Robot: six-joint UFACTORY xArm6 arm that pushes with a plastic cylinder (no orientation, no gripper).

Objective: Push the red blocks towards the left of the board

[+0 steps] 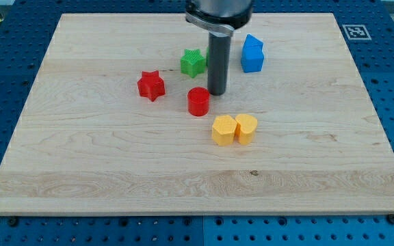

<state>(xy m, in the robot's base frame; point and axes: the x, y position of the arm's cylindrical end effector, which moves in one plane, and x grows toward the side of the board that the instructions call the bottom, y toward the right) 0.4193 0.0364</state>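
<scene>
A red star block (151, 85) lies left of the board's middle. A red round block (198, 101) lies to its right, near the middle. My tip (216, 93) rests on the board just to the right of and slightly above the red round block, close to it; whether they touch cannot be told. The rod rises from there to the view's top.
A green star block (193, 62) sits left of the rod. A blue block (252, 54) sits to its right. Two yellow blocks (224, 130) (245, 128) lie side by side below the tip. The wooden board (81, 171) lies on a blue pegboard.
</scene>
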